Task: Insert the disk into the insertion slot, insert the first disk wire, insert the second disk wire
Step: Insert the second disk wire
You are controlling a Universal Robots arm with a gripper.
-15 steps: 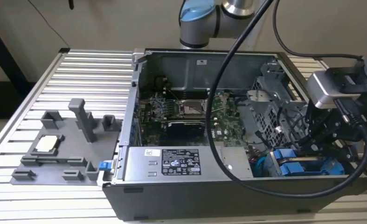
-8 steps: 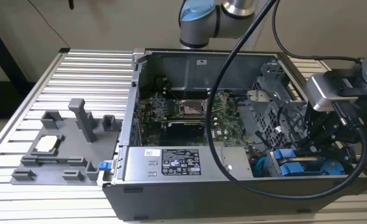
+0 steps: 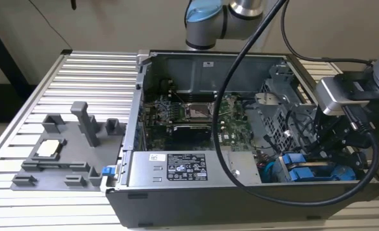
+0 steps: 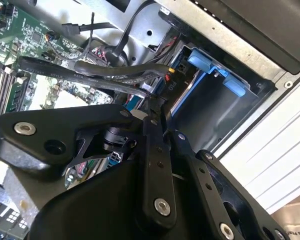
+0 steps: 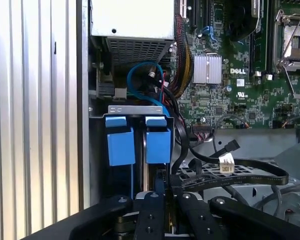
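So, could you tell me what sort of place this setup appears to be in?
Probably a robotics lab or test bench for computer assembly: an open computer case lies on a ribbed aluminium table, a robot arm reaches over it, and a grey fixture tray sits beside it.

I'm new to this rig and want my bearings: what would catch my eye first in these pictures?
The open computer case lies on the ribbed metal table, motherboard exposed. Two bright blue drive carriers sit side by side in the drive cage, at the exterior view's lower right. The black gripper hangs right over them among loose black cables.
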